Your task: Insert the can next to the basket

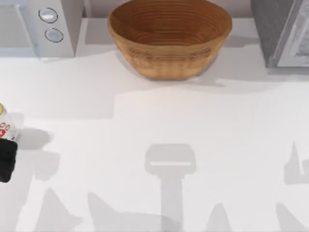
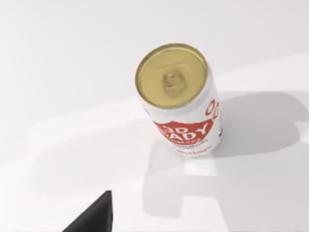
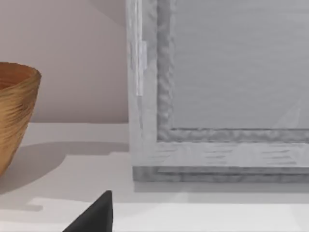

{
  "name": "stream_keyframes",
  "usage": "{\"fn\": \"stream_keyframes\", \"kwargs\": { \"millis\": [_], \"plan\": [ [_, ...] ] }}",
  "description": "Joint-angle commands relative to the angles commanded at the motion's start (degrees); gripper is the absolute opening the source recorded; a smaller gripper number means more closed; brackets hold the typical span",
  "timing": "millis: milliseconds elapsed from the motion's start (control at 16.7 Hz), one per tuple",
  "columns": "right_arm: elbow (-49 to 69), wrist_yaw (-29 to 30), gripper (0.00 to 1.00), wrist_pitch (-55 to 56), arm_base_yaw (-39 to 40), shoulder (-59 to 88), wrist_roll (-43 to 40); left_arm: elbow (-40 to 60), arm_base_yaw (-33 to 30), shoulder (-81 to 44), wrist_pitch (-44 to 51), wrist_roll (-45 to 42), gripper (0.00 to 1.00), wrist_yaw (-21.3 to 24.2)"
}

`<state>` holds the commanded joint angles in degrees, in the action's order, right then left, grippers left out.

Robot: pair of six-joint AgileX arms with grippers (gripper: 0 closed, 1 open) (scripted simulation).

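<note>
The can [image 1: 4,124] stands upright at the far left edge of the table, cut off by the top view's border. The left wrist view shows its gold top, white body and red label [image 2: 181,99], free on the table and casting a shadow. My left gripper [image 1: 5,159] is a black block just in front of the can, close to it but not around it. The basket [image 1: 169,38], tan woven wicker with ribbed rings inside, sits at the back centre, far from the can. A dark corner of my right gripper [image 3: 94,217] shows in the right wrist view, facing the grey box.
A white appliance with two round knobs [image 1: 48,24] stands at the back left. A grey cabinet-like box [image 1: 282,31] stands at the back right, close before the right wrist camera [image 3: 217,96]. Bare white table [image 1: 159,121] stretches between the can and the basket.
</note>
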<state>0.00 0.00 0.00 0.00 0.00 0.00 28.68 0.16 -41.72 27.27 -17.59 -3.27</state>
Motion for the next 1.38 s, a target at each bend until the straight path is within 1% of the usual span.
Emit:
{"fn": "stream_keyframes", "kwargs": {
  "millis": [420, 720, 900, 1020, 1140, 1380],
  "plan": [
    [0.00, 0.00, 1.00, 0.00, 0.00, 0.00, 0.00, 25.62, 1.71, -37.65, 25.10, -17.08, 1.00, -1.37],
    [0.00, 0.00, 1.00, 0.00, 0.00, 0.00, 0.00, 45.07, 3.29, -57.65, 36.89, -27.01, 1.00, 0.19],
    [0.00, 0.00, 1.00, 0.00, 0.00, 0.00, 0.00, 54.85, 4.12, -65.06, 40.49, -31.10, 1.00, 1.79],
    [0.00, 0.00, 1.00, 0.00, 0.00, 0.00, 0.00, 59.45, 4.52, -68.00, 41.66, -32.85, 1.00, 2.74],
    [0.00, 0.00, 1.00, 0.00, 0.00, 0.00, 0.00, 61.67, 4.72, -69.30, 42.08, -33.67, 1.00, 3.28],
    [0.00, 0.00, 1.00, 0.00, 0.00, 0.00, 0.00, 61.91, 4.74, -69.43, 42.12, -33.76, 1.00, 3.34]
  ]
}}
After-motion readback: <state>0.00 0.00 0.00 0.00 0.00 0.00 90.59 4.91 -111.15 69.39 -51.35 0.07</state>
